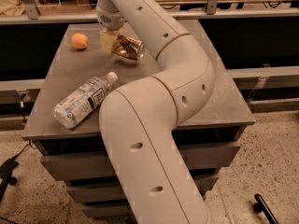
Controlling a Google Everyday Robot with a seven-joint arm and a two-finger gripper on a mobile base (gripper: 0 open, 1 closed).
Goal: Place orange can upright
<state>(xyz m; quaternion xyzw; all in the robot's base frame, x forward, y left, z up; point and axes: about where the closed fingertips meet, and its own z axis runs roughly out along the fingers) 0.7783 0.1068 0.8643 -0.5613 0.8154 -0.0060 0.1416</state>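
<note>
The pincer [111, 42] hangs over the far part of the tabletop [223, 101], close to the far edge and somewhat left of its middle. It pinches the orange can [129, 46] at the can's left end, where one pale finger [107, 41] shows against the metal. The can is not upright. It lies tilted nearly on its side, its free end pointing toward the right edge, with a dark shadow just beneath it, so it appears to sit just off the tabletop rather than resting on it.

The main risk is the grip. The pincer holds the dented can by one end only, so the can may twist or slip as it is turned. If it is released before its base sits flat, it will likely tip over and roll, perhaps toward the far edge, which is near.

The round orange fruit [79, 41] sits near the far left corner, near the pincer, and a leftward swing could knock it. The water bottle [84, 101] lies along the left edge toward the near left corner, well apart. The bulky arm [187, 78] hides much of the middle.
</note>
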